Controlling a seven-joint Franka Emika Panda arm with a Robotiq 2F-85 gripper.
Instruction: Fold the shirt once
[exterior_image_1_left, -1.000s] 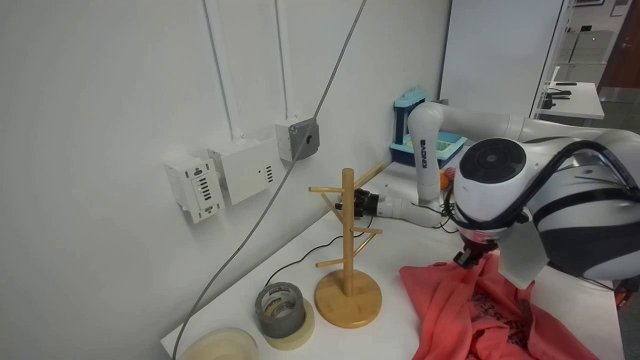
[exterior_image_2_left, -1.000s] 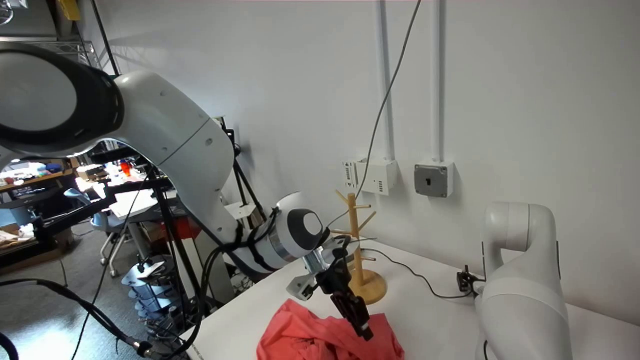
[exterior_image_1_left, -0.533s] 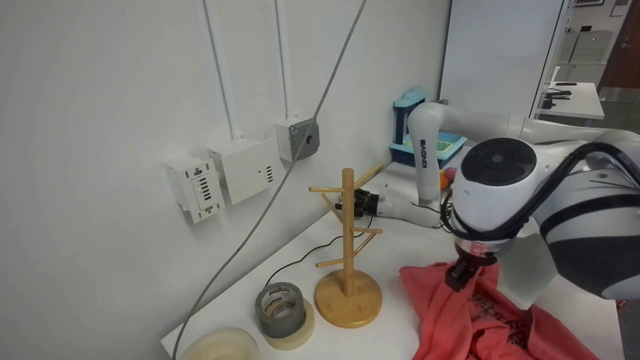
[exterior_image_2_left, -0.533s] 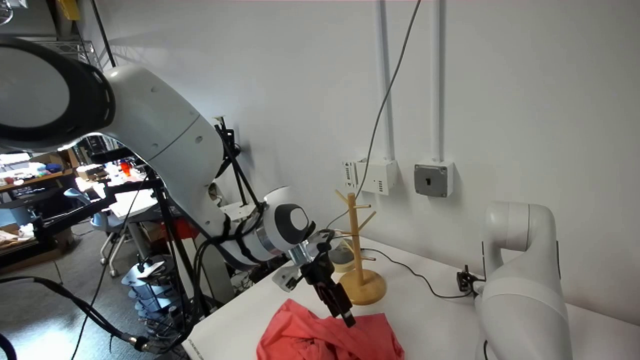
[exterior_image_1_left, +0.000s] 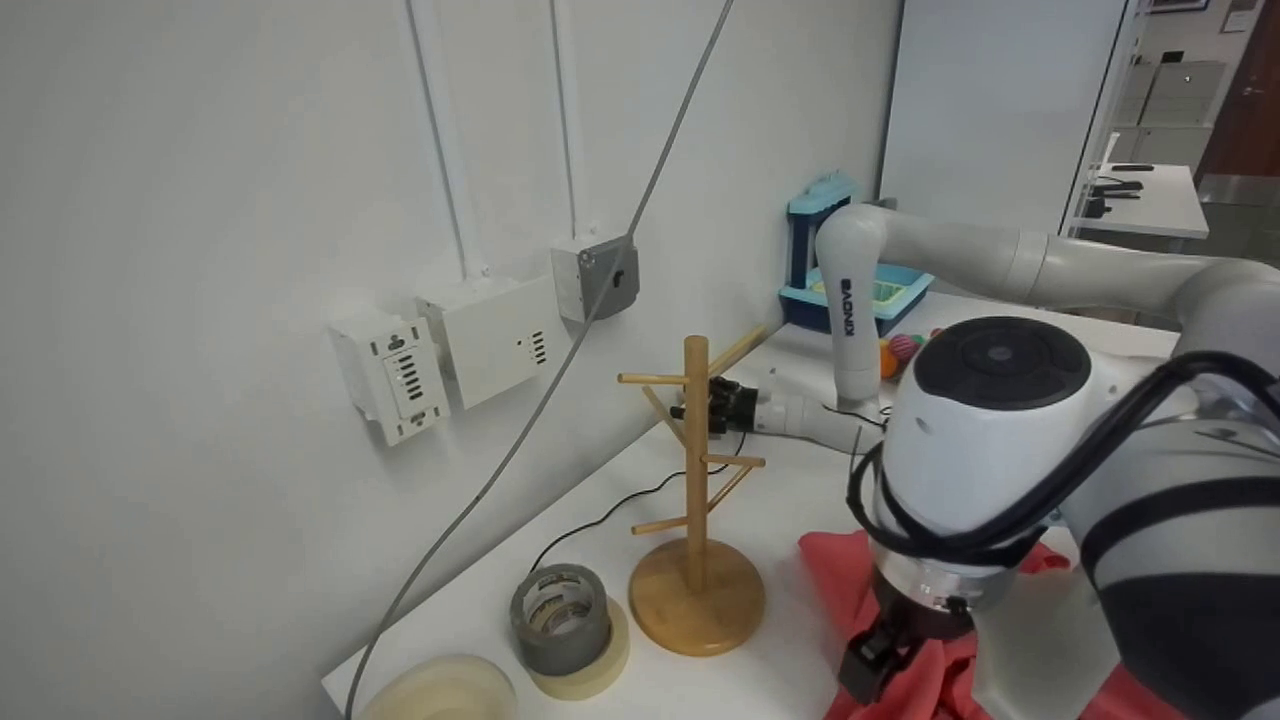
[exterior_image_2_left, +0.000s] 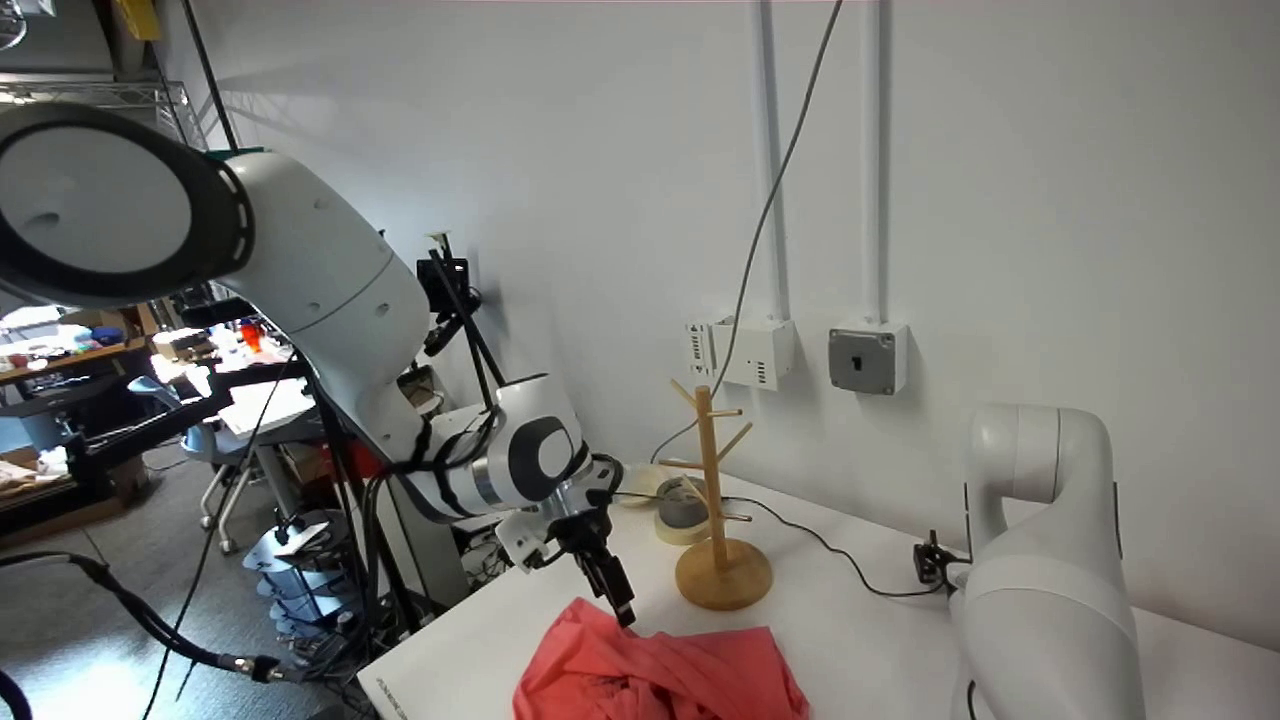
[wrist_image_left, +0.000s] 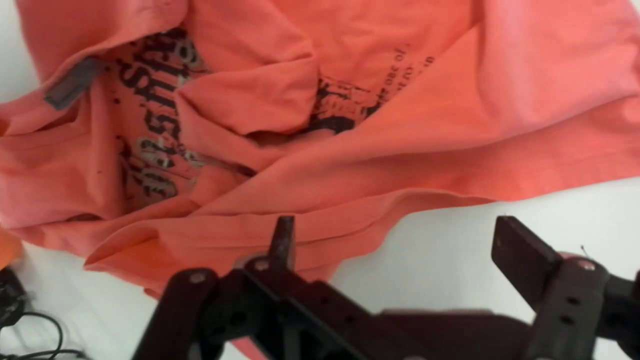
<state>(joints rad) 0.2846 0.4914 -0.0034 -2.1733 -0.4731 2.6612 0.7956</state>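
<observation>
The shirt (wrist_image_left: 425, 150) lay rumpled on the white desk (exterior_image_2_left: 860, 650), coral-red and soft, its folds covering part of the dark lettering (wrist_image_left: 155, 100) printed on it. I could make out a small grey tag (wrist_image_left: 74, 84) near one edge of the cloth. The robot arm (exterior_image_2_left: 340, 270) leaned down over the desk, and its gripper (wrist_image_left: 394, 225) stood at the border of the shirt, the two fingers (wrist_image_left: 282, 245) spread well apart. Seen from the wrist, one finger stood against red cloth and the other against the white desk, just beside the shirt's edge. Whether either of them touched the fabric, I couldn't tell.

Near the shirt, and apart from it, a wooden stand (exterior_image_1_left: 697, 480) rose upright from its round base (exterior_image_1_left: 665, 615), pegs jutting out at several angles. Beside the base sat a grey tape roll (exterior_image_1_left: 565, 655), stacked a little off-centre on a paler roll (exterior_image_1_left: 600, 678), and next to those was a pale round object (exterior_image_1_left: 450, 680) I saw only in part. A thin black cable (exterior_image_1_left: 650, 490) trailed across the desk behind the stand. Farther along, a second white arm (exterior_image_1_left: 845, 260) marked KINOVA stood bent over the desk, its dark end low near the wall (exterior_image_2_left: 600, 250).
</observation>
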